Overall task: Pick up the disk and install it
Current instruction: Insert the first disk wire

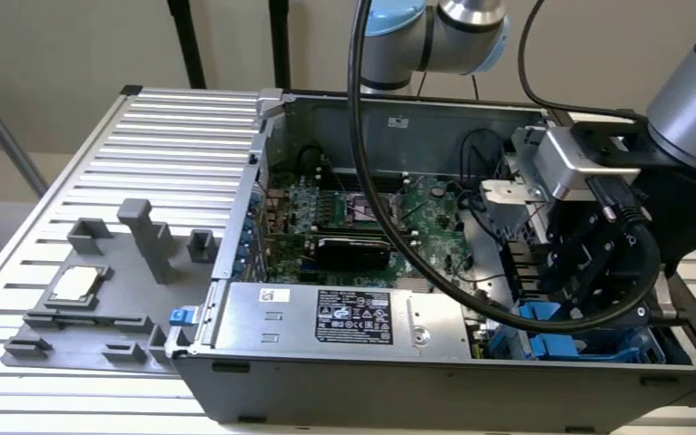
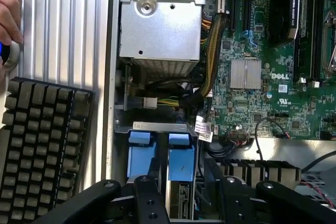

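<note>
The disk (image 2: 181, 166) stands on edge in the drive bay at the corner of the open computer case (image 1: 445, 109). Its bright blue rails run toward the wrist camera beside a strip of green circuit board. In the exterior view its blue plastic (image 1: 562, 348) shows low at the front right of the case, under the arm's black linkage. My gripper (image 2: 186, 203) is lowered into that bay, open. Its fingers (image 2: 149, 198) stand well apart on either side of the disk's upper end. I cannot tell whether they touch it. My gripper (image 1: 572, 317) hides most of the bay in the exterior view.
The grey labelled power-supply box (image 1: 348, 313) (image 2: 160, 30) sits right beside the bay. The motherboard (image 1: 372, 213) lies behind it, crossed by black cables. On the exterior view's left, a grey fixture (image 1: 106, 313) holds a small silver chip (image 1: 73, 284). A hand (image 2: 8, 17) rests beside a black keyboard (image 2: 44, 150).
</note>
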{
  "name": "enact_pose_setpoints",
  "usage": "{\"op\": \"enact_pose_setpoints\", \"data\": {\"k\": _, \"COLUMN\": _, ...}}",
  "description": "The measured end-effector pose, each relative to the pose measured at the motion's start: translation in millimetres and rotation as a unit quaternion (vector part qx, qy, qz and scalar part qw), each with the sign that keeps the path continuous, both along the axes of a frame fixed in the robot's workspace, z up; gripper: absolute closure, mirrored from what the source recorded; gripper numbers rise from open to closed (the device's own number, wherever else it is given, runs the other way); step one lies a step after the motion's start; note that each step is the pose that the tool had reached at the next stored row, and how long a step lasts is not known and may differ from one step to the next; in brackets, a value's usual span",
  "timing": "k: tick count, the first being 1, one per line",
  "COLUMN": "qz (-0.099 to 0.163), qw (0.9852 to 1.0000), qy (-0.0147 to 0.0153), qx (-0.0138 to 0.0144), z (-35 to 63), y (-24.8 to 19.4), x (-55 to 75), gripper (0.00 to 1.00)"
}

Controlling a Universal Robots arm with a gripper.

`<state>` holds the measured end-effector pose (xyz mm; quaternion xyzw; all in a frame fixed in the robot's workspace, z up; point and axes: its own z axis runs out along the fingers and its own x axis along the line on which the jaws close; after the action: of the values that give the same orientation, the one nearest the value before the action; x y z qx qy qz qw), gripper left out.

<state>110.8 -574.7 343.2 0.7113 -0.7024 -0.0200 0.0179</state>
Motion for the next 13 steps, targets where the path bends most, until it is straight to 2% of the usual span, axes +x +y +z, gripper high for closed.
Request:
{"op": "enact_pose_setpoints", "data": {"k": 1, "qz": 0.000, "qw": 1.0000, "qy": 0.0000, "qx": 0.0000, "z": 0.0, "y": 0.0, "x": 0.0, "gripper": 1.00}}
{"op": "enact_pose_setpoints", "data": {"k": 4, "qz": 0.000, "qw": 1.0000, "qy": 0.0000, "qx": -0.0001, "z": 4.4, "y": -0.1, "x": 0.0, "gripper": 1.00}}
{"op": "enact_pose_setpoints", "data": {"k": 8, "qz": 0.000, "qw": 1.0000, "qy": 0.0000, "qx": 0.0000, "z": 22.8, "y": 0.0, "x": 2.5, "gripper": 1.00}}
{"op": "enact_pose_setpoints", "data": {"k": 10, "qz": 0.000, "qw": 1.0000, "qy": 0.0000, "qx": -0.0001, "z": 31.2, "y": 0.0, "x": 7.2, "gripper": 1.00}}
{"op": "enact_pose_setpoints", "data": {"k": 13, "qz": 0.000, "qw": 1.0000, "qy": 0.0000, "qx": 0.0001, "z": 37.8, "y": 0.3, "x": 18.2, "gripper": 1.00}}
